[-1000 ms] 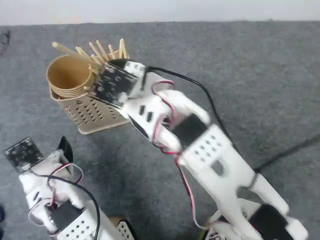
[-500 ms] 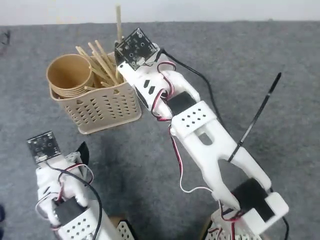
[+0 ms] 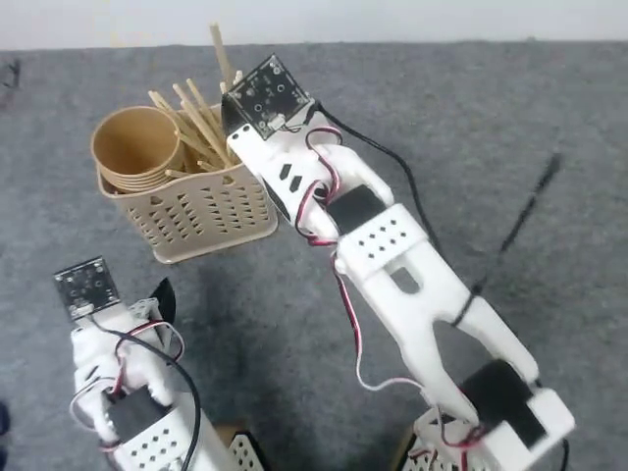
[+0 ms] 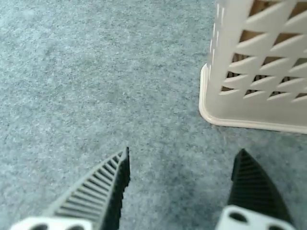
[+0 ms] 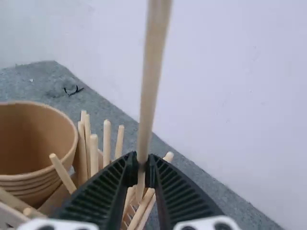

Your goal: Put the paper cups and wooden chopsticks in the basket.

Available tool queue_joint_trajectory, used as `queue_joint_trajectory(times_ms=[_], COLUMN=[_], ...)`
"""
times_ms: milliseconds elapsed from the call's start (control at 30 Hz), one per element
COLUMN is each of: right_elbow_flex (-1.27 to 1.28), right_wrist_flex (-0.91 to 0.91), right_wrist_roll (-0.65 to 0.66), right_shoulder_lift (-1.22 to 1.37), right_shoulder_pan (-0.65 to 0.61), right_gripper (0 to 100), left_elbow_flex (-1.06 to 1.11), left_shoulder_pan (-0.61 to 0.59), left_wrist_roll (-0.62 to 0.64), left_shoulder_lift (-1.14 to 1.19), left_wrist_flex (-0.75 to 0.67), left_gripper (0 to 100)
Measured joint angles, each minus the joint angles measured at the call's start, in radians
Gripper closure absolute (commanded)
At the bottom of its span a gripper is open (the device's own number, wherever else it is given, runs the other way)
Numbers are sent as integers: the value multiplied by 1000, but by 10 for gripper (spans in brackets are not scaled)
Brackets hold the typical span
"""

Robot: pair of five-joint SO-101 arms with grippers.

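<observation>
Right gripper (image 5: 139,168) above the basket (image 3: 201,211), jaws pinched on one upright chopstick (image 5: 152,72); left gripper (image 4: 183,153) low, jaws spread wide with nothing between.
Surface: grey short-pile carpet (image 3: 510,128) running back to a plain white wall (image 5: 230,72). Basket stands on the carpet near the wall, with stacked paper cups (image 3: 137,147) in one end and a bundle of chopsticks (image 3: 194,123) leaning beside them. Left gripper hangs just off the basket's base corner. Black cable (image 3: 397,177) crosses the carpet.

Grey carpet (image 3: 549,128) covers the table. The basket (image 3: 201,211) stands flat on the carpet in the upper left of the high view.
</observation>
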Motion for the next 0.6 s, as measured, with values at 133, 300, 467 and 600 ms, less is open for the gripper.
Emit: queue_joint_trajectory(times_ms=[133,300,467,600], right_elbow_flex=[0,0,0,0], right_wrist_flex=[66,152,158,138], right_wrist_roll=[0,0,3,5], right_shoulder_lift=[-69,-110,-110,-74], right_shoulder_pan=[-17,-54,-83,-81], right_gripper=[992,992,992,992], left_elbow_flex=[0,0,0,0], left_shoulder_pan=[0,0,0,0], left_wrist_roll=[0,0,0,0], left_shoulder_lift=[0,0,0,0], left_wrist_flex=[0,0,0,0], left_gripper=[677,677,677,677])
